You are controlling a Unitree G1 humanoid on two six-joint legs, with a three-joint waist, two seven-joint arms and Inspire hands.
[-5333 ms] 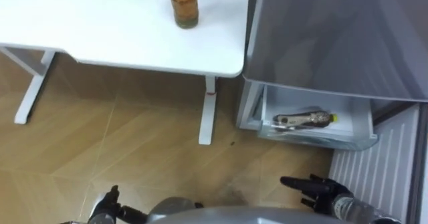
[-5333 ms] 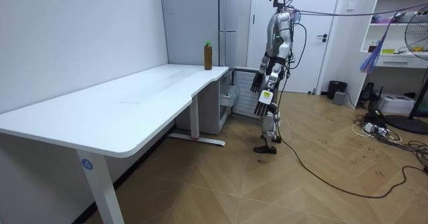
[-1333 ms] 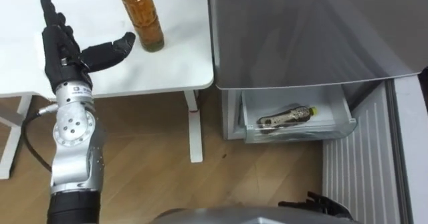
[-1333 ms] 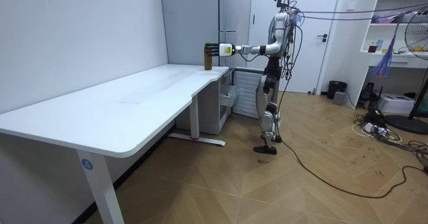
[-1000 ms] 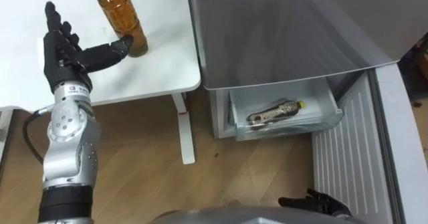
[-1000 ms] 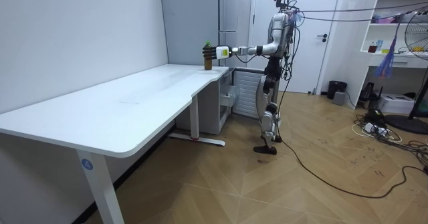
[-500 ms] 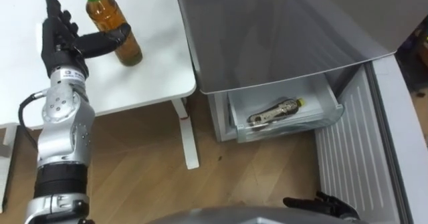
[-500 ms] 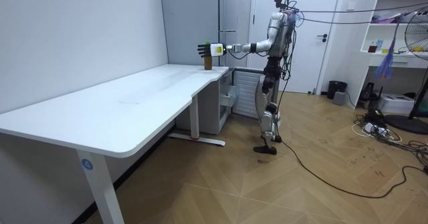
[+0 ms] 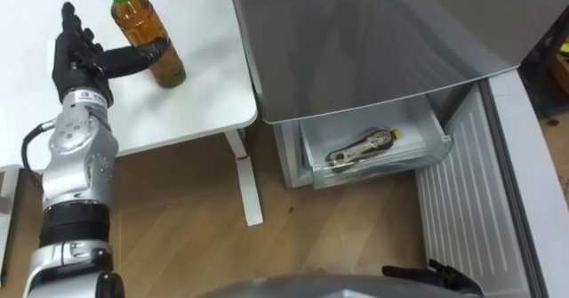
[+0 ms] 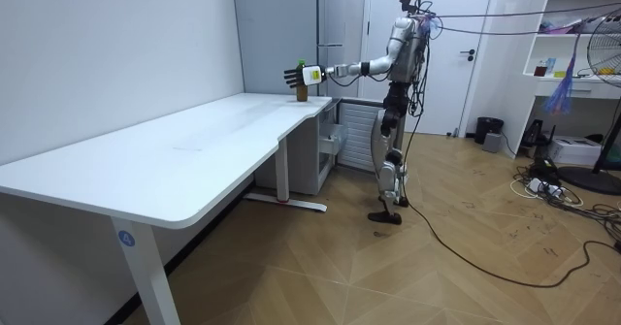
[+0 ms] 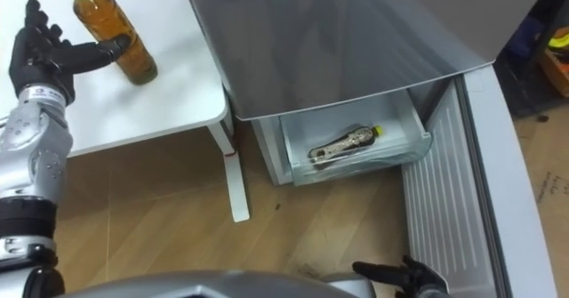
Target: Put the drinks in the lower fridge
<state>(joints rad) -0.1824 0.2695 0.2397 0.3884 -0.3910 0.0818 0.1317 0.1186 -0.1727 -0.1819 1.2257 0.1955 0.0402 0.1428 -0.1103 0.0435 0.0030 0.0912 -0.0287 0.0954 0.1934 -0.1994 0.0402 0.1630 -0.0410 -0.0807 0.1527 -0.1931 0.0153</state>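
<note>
Since the frame five seconds back, your left arm has come up from the robot's hip and now stretches out level over the table. The head camera has swung a little towards the fridge.

Nearest you, at the bottom edge of the eye views, the right hand (image 9: 434, 276) hangs low above the wooden parquet floor (image 9: 178, 236). Its dark fingers lie out loosely and hold nothing.

Further out, your left hand (image 9: 78, 56) is over the white rectangular table (image 9: 196, 84). Its fingers (image 9: 69, 22) are straight and point away from you, set wide from the thumb. The thumb reaches sideways and its tip is in front of the amber plastic drink bottle with a green cap (image 9: 147, 33). Nothing is curled round that bottle. It stands upright on the table, near the corner closest to the fridge.

Below and to the right, the clear plastic lower fridge drawer (image 9: 378, 169) is pulled out at floor level. A second drink bottle (image 9: 360, 147) lies on its side in it. The table's corner and its white metal leg (image 9: 249, 178) stand between the upright bottle and the drawer. Just right of the drawer is the white ribbed inner face of the open fridge door (image 9: 462, 213). The grey fridge body (image 9: 356, 40) rises above the drawer.

From the room view, the robot stands at the table's far end beside the fridge, with a white room door (image 10: 480, 53) behind it.
</note>
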